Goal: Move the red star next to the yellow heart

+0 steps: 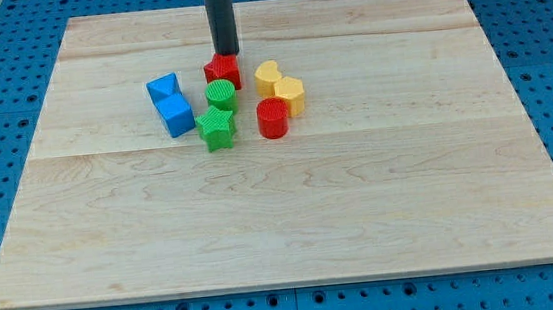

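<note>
My tip (225, 55), the dark rod's bare end, touches the top edge of the red star-shaped block (221, 71), which sits just left of the yellow heart-shaped block (268, 76) on the pale wooden board (410, 183).

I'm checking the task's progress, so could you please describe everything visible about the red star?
The red star is a small, matte, ridged block lying flat on the wooden board, at the top of the cluster. My tip rests against its upper edge. The green cylinder touches it below; the yellow heart sits just right, a slight gap between.
</note>
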